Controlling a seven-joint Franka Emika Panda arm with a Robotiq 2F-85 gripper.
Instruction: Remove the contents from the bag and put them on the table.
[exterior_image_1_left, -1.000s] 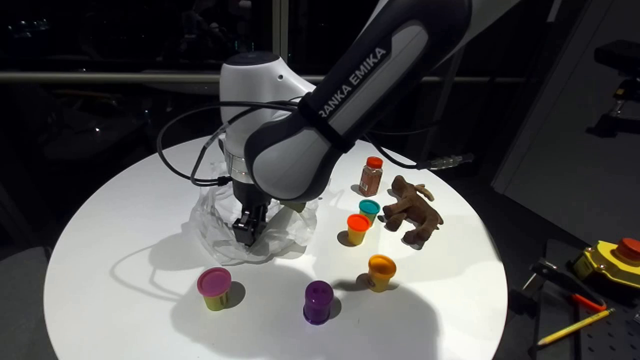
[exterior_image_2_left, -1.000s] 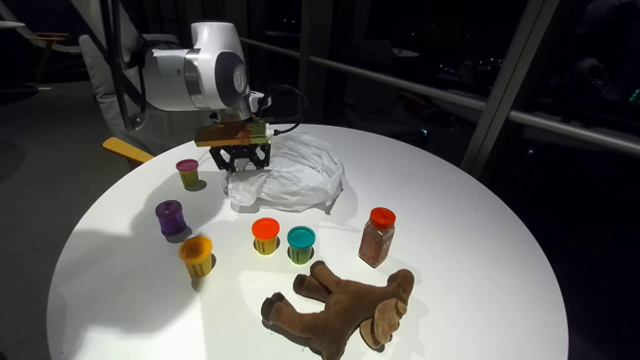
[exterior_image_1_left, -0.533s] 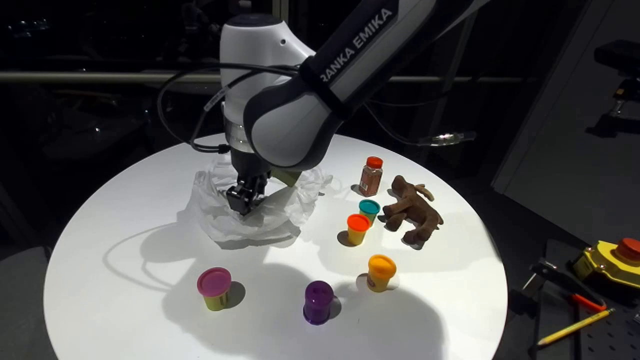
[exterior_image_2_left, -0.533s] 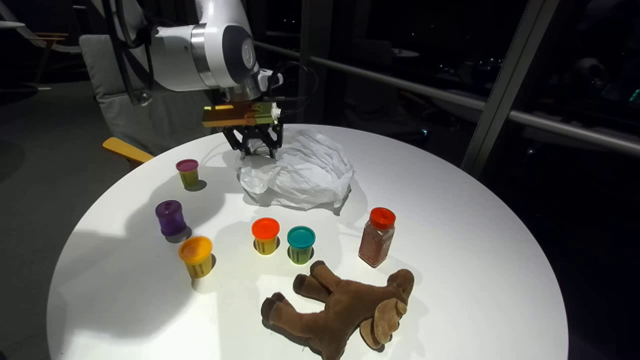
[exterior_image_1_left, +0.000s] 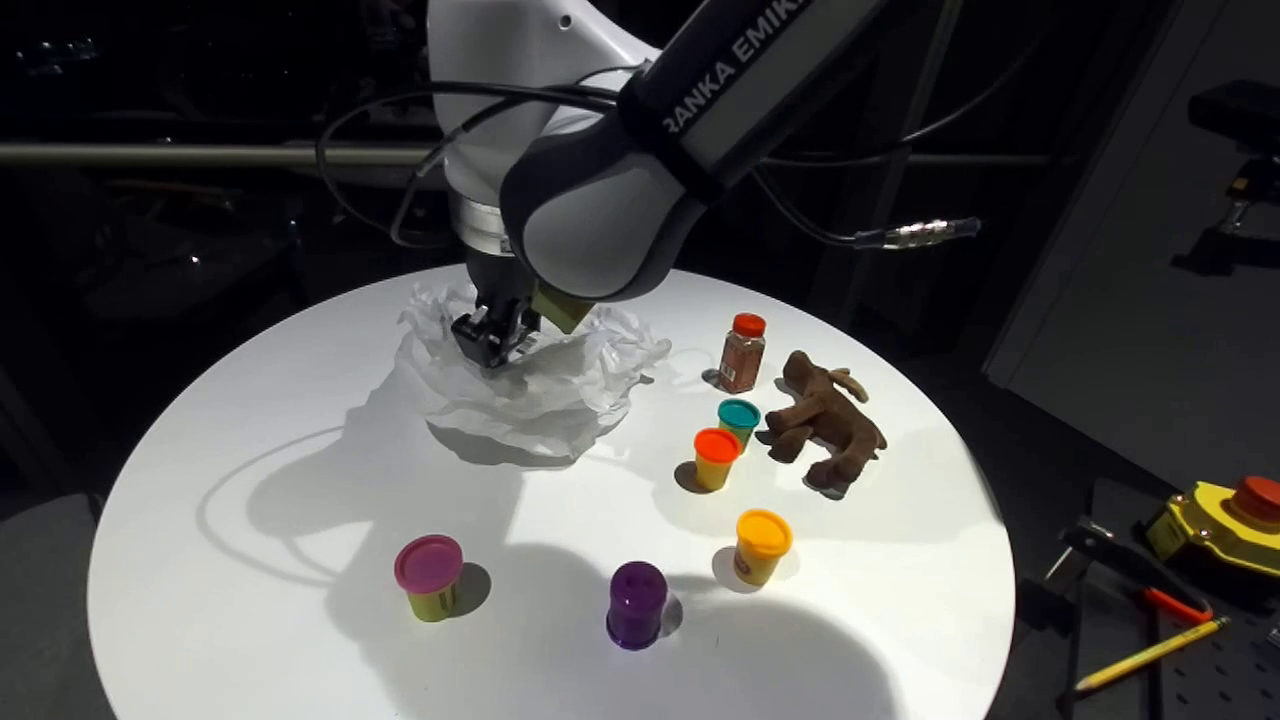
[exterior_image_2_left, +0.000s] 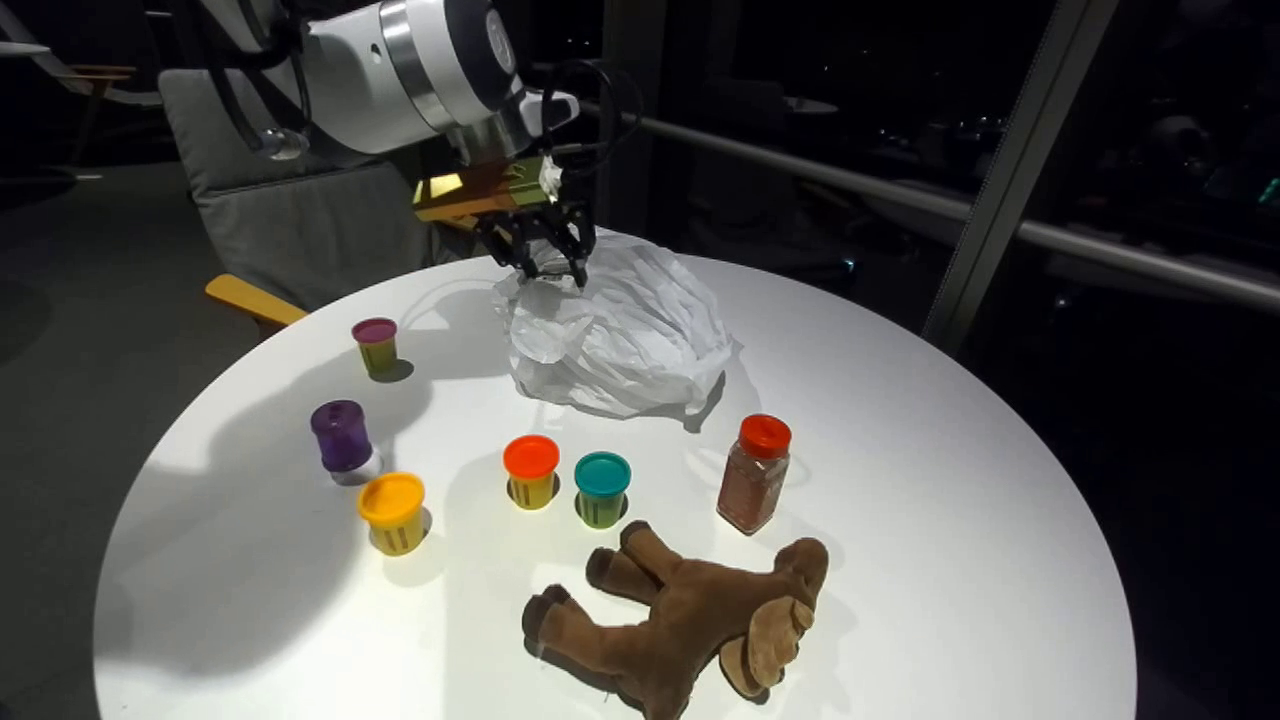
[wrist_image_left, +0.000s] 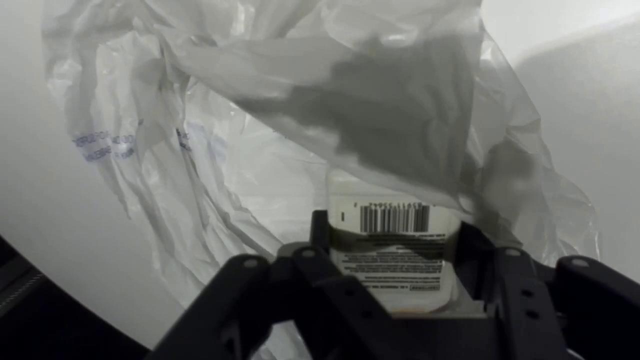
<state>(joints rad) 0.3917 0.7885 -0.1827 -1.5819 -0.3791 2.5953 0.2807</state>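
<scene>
Wrist view: gripper (wrist_image_left: 392, 225), jaws moderately spread, apparently clamped on both sides of one barcode-labelled container (wrist_image_left: 392, 260) — partly overlain by the white plastic bag (wrist_image_left: 340, 90), so not yet clear of it. Container likely stiff-walled, modest in weight, smooth and slip-prone; best taken square across its sides, clear of the bag. Bag limp, probably easily torn; whether any fold is pinched, cannot tell. In an exterior view: bag spread below the gripper, seemingly part-raised off the round white table (exterior_image_1_left: 200, 600); pink-lidded tub (exterior_image_1_left: 430, 580) standing there, likely light and firm, best gripped round its wall. In an exterior view: red-capped bottle (exterior_image_2_left: 752, 490), upright, probably rigid; plush moose (exterior_image_2_left: 690, 610), on its side — doubtless soft, best taken at the body.
</scene>
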